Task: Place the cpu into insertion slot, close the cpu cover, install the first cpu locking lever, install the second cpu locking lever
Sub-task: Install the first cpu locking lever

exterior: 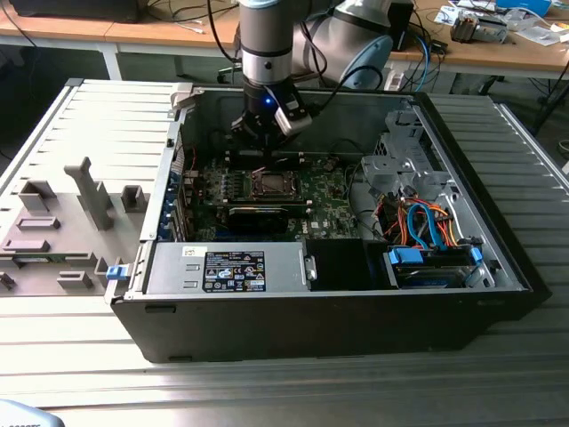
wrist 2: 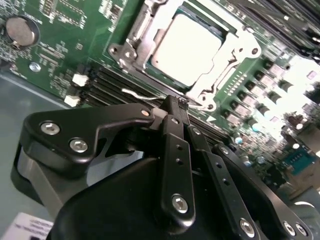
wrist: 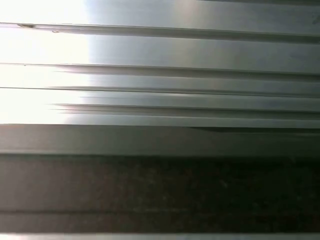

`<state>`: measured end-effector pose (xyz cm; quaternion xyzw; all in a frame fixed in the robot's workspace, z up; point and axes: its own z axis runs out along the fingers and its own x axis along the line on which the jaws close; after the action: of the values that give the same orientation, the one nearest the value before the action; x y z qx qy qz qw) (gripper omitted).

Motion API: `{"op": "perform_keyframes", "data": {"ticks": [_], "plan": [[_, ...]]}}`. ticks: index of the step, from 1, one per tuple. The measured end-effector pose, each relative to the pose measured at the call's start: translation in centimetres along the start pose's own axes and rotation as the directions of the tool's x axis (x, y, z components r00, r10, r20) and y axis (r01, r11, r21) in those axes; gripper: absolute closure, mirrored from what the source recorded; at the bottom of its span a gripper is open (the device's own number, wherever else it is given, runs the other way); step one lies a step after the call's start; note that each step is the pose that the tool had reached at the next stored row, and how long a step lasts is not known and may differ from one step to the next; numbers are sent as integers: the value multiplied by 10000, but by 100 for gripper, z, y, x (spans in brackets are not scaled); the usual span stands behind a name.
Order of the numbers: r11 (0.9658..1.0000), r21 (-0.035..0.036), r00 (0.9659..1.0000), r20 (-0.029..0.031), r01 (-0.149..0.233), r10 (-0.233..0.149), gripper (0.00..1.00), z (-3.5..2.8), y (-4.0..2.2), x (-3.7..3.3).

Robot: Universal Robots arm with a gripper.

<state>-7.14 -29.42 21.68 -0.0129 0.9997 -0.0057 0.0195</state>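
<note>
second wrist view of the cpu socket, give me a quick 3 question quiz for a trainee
1. True or false: the cpu sits in the insertion slot.
2. The cpu cover is: A) standing open, B) down around the chip, C) removed.
3. Which thin silvery part lies just beyond the pincer tips?

Key: 1 true. 2 B. 3 a wire locking lever, lying beside the socket over the green motherboard.

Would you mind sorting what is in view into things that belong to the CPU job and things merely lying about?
Belonging to the job:
cpu, seated in the insertion slot
cpu cover, down around it
gripper, fingers together beside the socket

Lying about:
grey fixtures beside the case
coloured cables
coin cell
</note>
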Motion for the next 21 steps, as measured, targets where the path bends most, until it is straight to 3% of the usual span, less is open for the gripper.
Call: {"op": "perform_keyframes", "data": {"ticks": [9,19,21], "plan": [[10000,0,10000,-6,0,0,89,114,-2,-115],[10000,-4,10000,-4,0,0,89,157,-3,-171],[10000,-32,10000,-2,17,-17,89,158,-3,-180]]}}
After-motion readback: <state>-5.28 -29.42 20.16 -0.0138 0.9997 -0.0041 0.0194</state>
